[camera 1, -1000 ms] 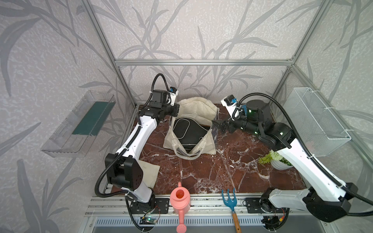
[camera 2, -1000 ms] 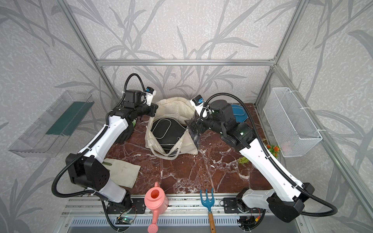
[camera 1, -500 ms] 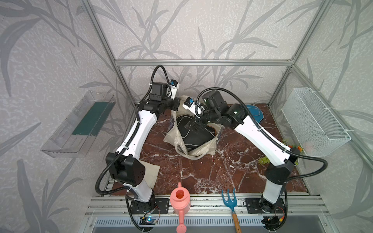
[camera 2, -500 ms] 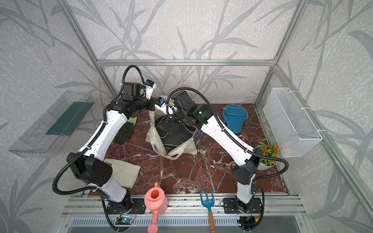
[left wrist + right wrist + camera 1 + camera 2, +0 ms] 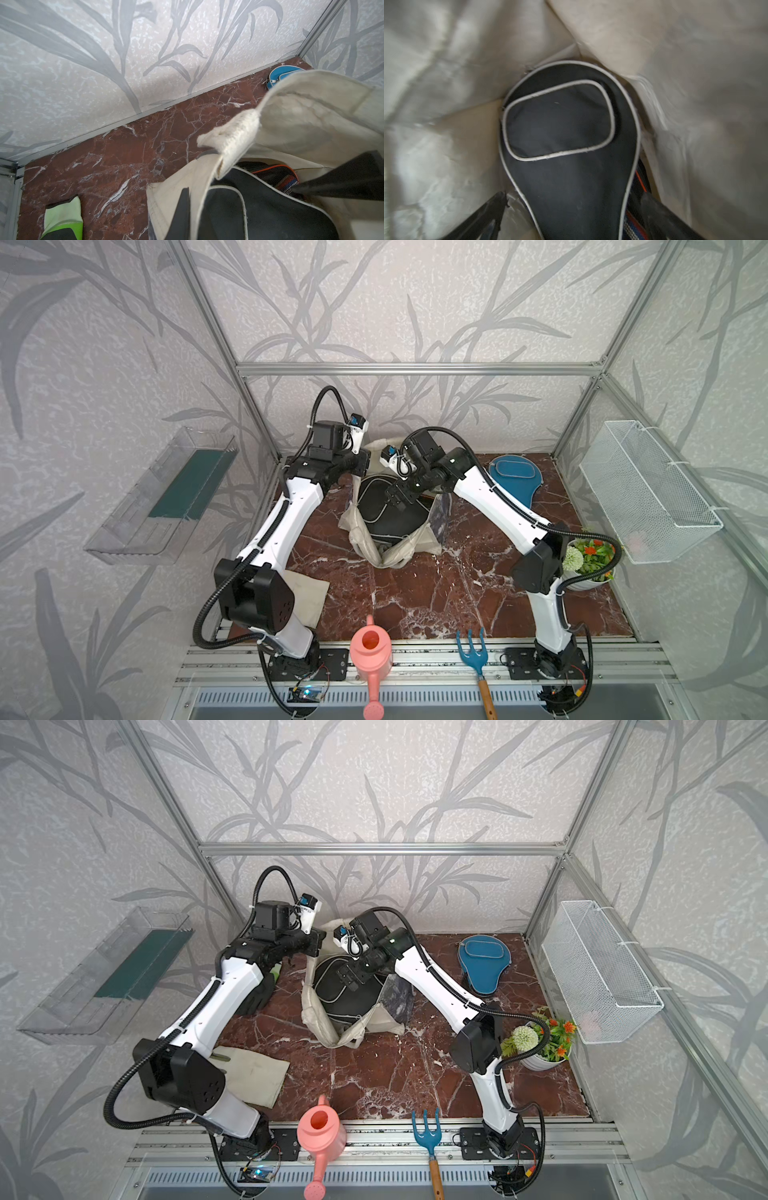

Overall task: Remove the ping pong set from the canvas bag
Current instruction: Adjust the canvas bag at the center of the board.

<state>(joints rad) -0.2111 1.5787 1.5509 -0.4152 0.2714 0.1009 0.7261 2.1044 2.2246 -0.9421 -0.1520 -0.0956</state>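
The cream canvas bag (image 5: 399,547) (image 5: 328,1023) lies open at the back of the table. My left gripper (image 5: 361,466) (image 5: 193,218) is shut on its rim (image 5: 207,187) and holds that edge up. Inside lies a black paddle case (image 5: 386,514) (image 5: 345,998) (image 5: 566,145) with pale piping, on top of a striped, orange-edged case (image 5: 635,220) (image 5: 278,178). My right gripper (image 5: 395,499) (image 5: 347,977) (image 5: 574,216) is open in the bag's mouth, with its fingers (image 5: 488,214) on either side of the black case's narrow end. A blue paddle case (image 5: 515,477) (image 5: 484,965) lies on the table at the back right.
A pink watering can (image 5: 371,651) and a blue garden fork (image 5: 473,651) lie at the front edge. A flower pot (image 5: 590,560) stands by the right arm. A beige cloth (image 5: 257,1077) and a green-cuffed glove (image 5: 62,218) lie on the left. A wire basket (image 5: 648,493) hangs on the right wall.
My right arm has swung left from beside the bag to over it, and its open gripper has gone down onto the black case. My left gripper has raised the bag's rim slightly.
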